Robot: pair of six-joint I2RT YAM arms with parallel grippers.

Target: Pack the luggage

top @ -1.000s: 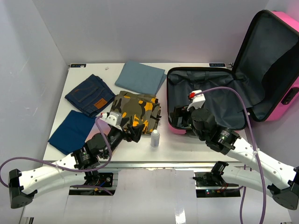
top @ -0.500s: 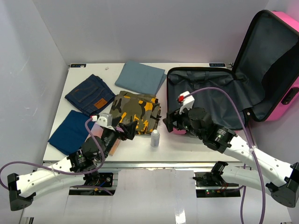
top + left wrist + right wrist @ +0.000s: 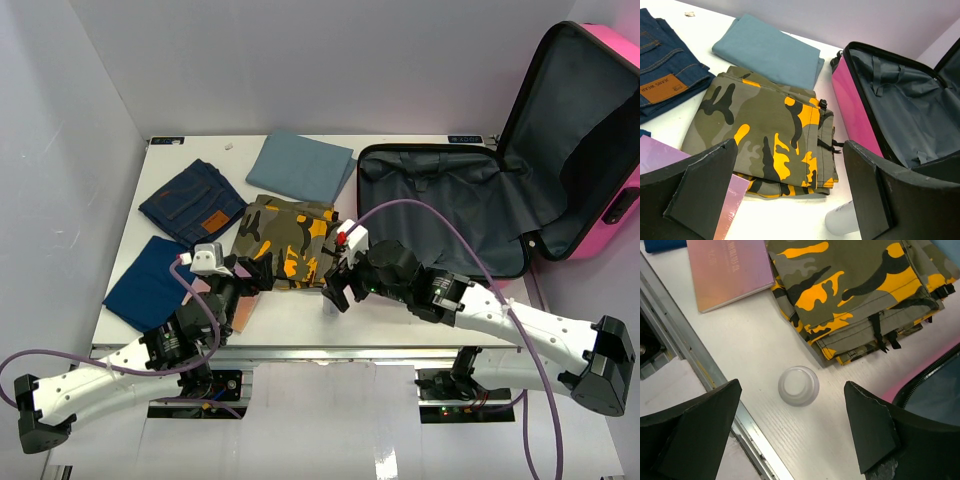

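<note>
Right wrist view looks straight down through the right gripper (image 3: pixel 791 396), whose jaws are spread wide with nothing between them. A small frosted white bottle (image 3: pixel 798 385) stands upright on the table (image 3: pixel 805 445), roughly centred under the gap. That alignment suggests the claw is set to drop over the bottle's cap and close on it.

Just beyond the bottle lies a folded camouflage garment (image 3: pixel 850 285) in olive, black and orange, with a thin pink book (image 3: pixel 730 270) beside it. The book's corner is tucked against the cloth.

The left gripper (image 3: pixel 790 150) is just as wide open and just as empty. It hangs well above the near edge, facing the camouflage garment, with the pink book under one finger. It appears to be keeping clear while the right arm works.

The luggage (image 3: pixel 856 107) sits at the right rear of the table. Its base lies flat with the dark grey lining upward and its lid leans back, open, past the table's right side. No packed item can be seen inside. Its pink side wall is just beside the garment and near the bottle, so a carry into it would be short, and the open top allows a drop from above.

Farther left lie folded jeans (image 3: pixel 193 203), a grey-blue cloth (image 3: pixel 300 165) and a dark blue cloth (image 3: pixel 150 280), all apart from both claws and not yet packed.
</note>
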